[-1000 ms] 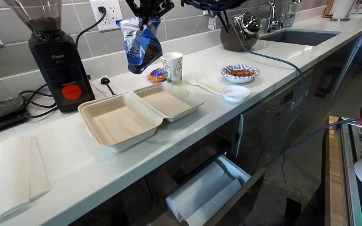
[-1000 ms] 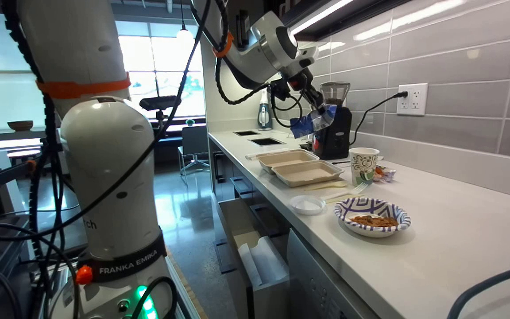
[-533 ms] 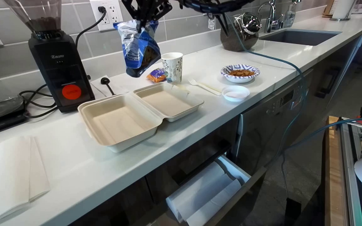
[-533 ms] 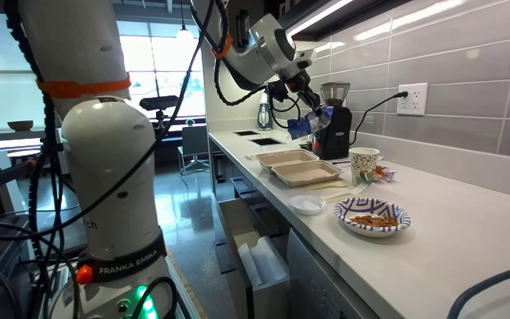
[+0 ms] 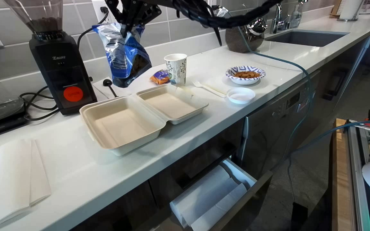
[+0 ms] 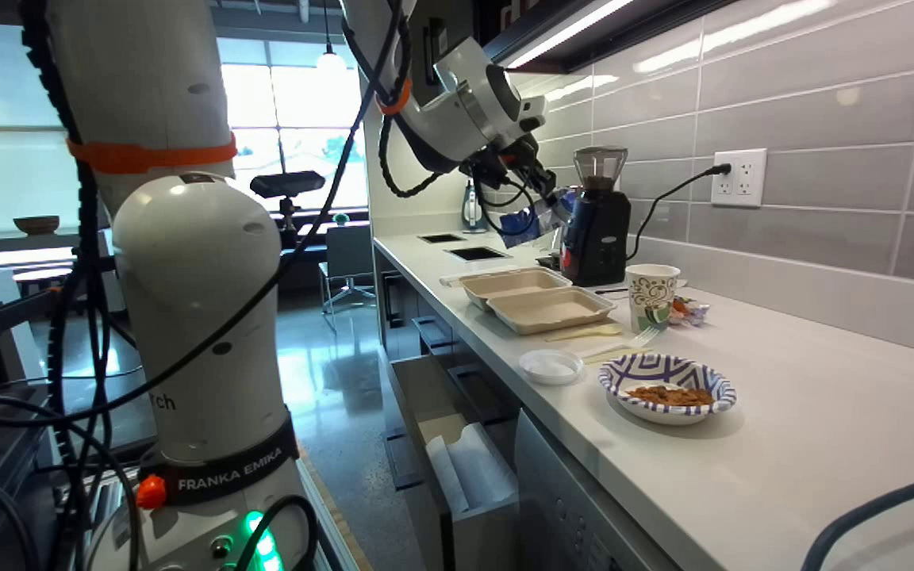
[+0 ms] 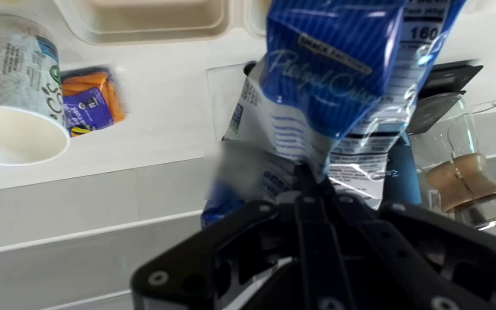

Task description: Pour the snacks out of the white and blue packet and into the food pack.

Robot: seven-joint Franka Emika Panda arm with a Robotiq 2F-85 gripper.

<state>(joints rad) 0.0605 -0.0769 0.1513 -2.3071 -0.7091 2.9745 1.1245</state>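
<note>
The white and blue packet (image 5: 117, 61) hangs from my gripper (image 5: 125, 32), crinkled and held near its upper end. It is in the air above and behind the food pack (image 5: 120, 120). The packet also shows in an exterior view (image 6: 522, 225) beside the coffee grinder, and large in the wrist view (image 7: 325, 69). My gripper (image 7: 312, 172) is shut on the packet there. The food pack lies open on the counter, both shallow halves empty; it also shows in an exterior view (image 6: 548, 309). A brown patch shows on the packet's lower side; I cannot tell if it is snacks inside.
A black coffee grinder (image 5: 61, 67) stands left of the packet. A paper cup (image 5: 177, 69) and a small orange and purple packet (image 5: 160, 77) stand behind the food pack. A patterned bowl (image 5: 244, 81) holds orange-brown pieces. A white dish (image 5: 241, 96) and fork (image 5: 209, 89) lie nearby.
My gripper has carried the packet left and slightly down in an exterior view, toward the grinder and the food pack's larger half. The food pack and the counter items have not moved.
</note>
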